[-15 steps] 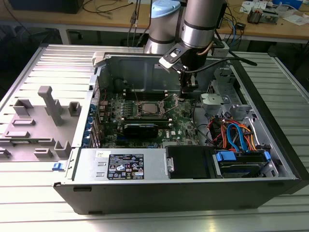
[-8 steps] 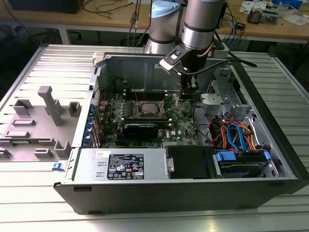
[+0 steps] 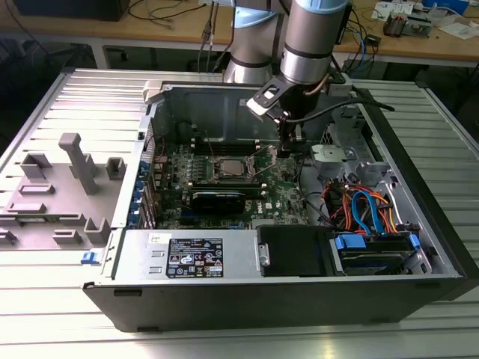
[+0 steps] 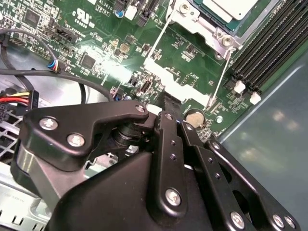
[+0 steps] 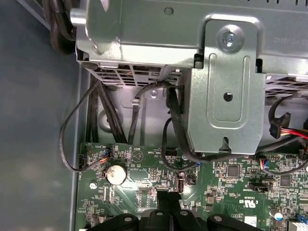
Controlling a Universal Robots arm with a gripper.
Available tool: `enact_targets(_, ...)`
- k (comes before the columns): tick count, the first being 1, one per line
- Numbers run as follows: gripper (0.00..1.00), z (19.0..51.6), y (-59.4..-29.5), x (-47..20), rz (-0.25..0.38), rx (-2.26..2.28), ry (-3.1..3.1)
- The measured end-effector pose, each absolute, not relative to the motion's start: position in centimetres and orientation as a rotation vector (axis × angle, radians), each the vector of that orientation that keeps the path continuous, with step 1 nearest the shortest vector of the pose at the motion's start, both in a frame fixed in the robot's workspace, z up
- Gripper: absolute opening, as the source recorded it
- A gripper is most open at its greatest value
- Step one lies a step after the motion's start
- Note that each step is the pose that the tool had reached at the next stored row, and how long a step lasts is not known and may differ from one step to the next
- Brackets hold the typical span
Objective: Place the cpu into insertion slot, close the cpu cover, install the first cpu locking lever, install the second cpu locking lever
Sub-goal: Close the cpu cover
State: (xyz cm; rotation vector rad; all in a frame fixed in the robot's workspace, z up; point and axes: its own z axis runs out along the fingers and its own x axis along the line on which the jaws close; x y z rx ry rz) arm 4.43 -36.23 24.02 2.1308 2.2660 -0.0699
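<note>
Slatted metal table (image 3: 45, 299), open computer case (image 3: 224, 303). cpu (image 4: 228, 6) in its slot, cpu cover (image 4: 207, 26) open. Gripper (image 4: 166, 103) fingers pressed together, tip beside cpu cover's free end. Best: push cpu cover shut squarely, steadily, clear of coin battery (image 4: 194, 117).

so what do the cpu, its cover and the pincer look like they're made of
cpu: metal top, dull pale silver sheen. cpu cover: bright bare metal sheet, glinting at its edges. pincer: black satin links with silvery screws, likely anodised metal, possibly hard plastic.
</note>
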Motion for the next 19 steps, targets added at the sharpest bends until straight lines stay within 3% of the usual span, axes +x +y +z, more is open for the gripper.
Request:
enact_targets(13, 0.11, 24.3, -36.2, 3.7, -0.077, 2.144, 2.283)
enact_targets(19, 0.11, 24.3, -36.2, 2.5, -0.050, 2.157, 2.297)
